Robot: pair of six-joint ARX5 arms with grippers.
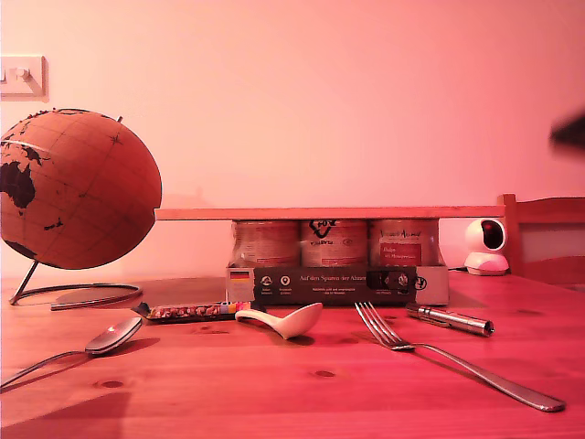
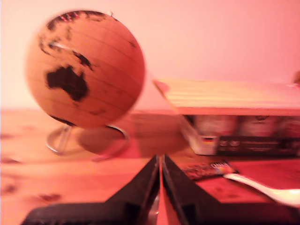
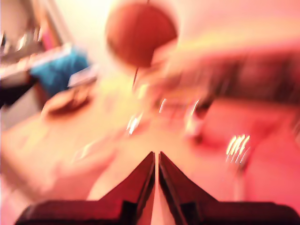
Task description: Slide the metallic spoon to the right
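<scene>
So the metallic spoon [image 1: 101, 343] is lying on the wooden table [image 1: 292, 393] at the exterior view's left, bowl up near the globe's [image 1: 78, 187] wire stand, handle running off toward that view's lower left corner. Nothing is touching it. Further toward the exterior view's right there's a small wrapped bar [image 1: 192, 312], then a white ceramic spoon [image 1: 285, 320], a metal fork [image 1: 448, 355] and a little silver pen-like thing [image 1: 450, 319], all in front of a shrink-wrapped pack of jars [image 1: 334, 263] with a wooden plank [image 1: 329, 212] on top. My first gripper [image 2: 161, 161] has its jaws pinched nearly together, pointing at the globe, nothing visibly gripped. My second gripper [image 3: 156, 157] looks the same, narrow and empty, though its view is really blurry
</scene>
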